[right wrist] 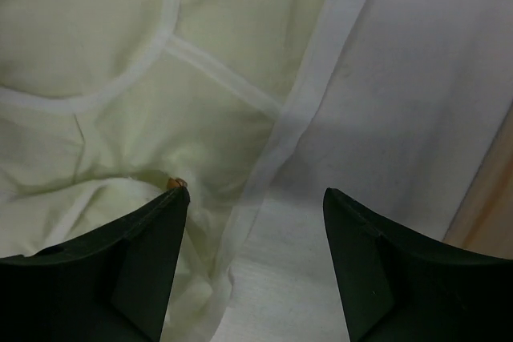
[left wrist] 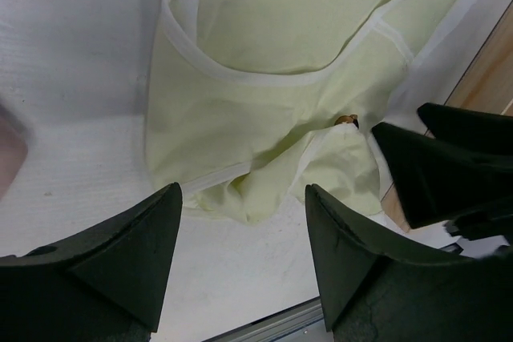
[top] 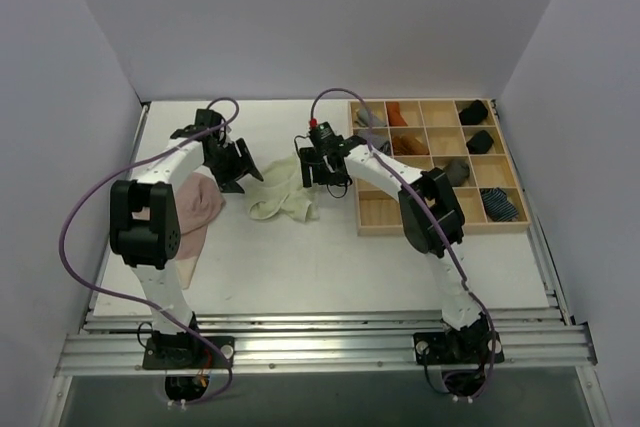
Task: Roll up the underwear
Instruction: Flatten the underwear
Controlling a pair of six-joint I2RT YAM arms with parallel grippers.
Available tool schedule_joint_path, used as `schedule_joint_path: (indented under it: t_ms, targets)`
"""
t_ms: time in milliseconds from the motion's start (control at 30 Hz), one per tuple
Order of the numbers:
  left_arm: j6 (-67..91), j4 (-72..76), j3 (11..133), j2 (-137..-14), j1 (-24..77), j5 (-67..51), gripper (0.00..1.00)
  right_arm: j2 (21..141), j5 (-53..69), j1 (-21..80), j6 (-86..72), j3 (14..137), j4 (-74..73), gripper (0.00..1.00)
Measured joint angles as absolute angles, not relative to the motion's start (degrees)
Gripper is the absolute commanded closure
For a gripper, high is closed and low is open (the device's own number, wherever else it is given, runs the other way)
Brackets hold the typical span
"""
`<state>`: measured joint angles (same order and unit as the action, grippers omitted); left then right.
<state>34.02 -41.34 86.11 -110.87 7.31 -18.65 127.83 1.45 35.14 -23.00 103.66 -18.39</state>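
Pale yellow-green underwear [top: 282,194] lies rumpled and unrolled on the white table between my two grippers; it also fills the left wrist view [left wrist: 280,62] and the right wrist view [right wrist: 120,78]. Dusty pink underwear [top: 197,209] lies flat at the left, partly under my left arm. My left gripper [top: 233,169] hovers open at the yellow-green piece's left edge, its fingers [left wrist: 120,258] empty. My right gripper [top: 325,169] hangs open over the cloth's right edge; one fingertip [right wrist: 152,230] is above the fabric, the other over bare table.
A wooden compartment tray [top: 380,217] stands at the right, holding grey, rust, black and blue-striped rolls [top: 500,205]. The right gripper's fingers [left wrist: 449,166] show in the left wrist view. White walls enclose the table; a metal rail [top: 320,347] runs along the near edge.
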Motion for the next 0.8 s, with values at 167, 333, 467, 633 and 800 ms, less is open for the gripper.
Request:
schedule_joint_path:
  t_ms: [167, 333, 467, 633, 800]
  targets:
    - [33.3, -41.08, 84.97, -111.33, 7.44, -18.63, 0.3, 124.03, 4.56, 37.01, -21.58, 93.03, -14.59, 0.37]
    - [32.45, -41.45, 84.14, -112.18, 7.46, -18.15, 0.31, 118.13, 8.16, 38.85, -21.15, 85.84, -11.6, 0.37]
    - [32.12, -41.52, 83.53, -113.32, 7.46, -17.04, 0.32, 116.01, 10.33, 39.46, -20.97, 83.81, -9.69, 0.37]
    - [32.03, -41.71, 80.75, -113.38, 7.55, -16.1, 0.35, 115.07, 12.01, 40.25, -20.36, 82.37, -7.29, 0.39]
    - [32.05, -41.74, 79.44, -113.62, 7.97, -16.03, 0.42, 114.87, 13.17, 41.89, -19.51, 79.83, -6.0, 0.44]
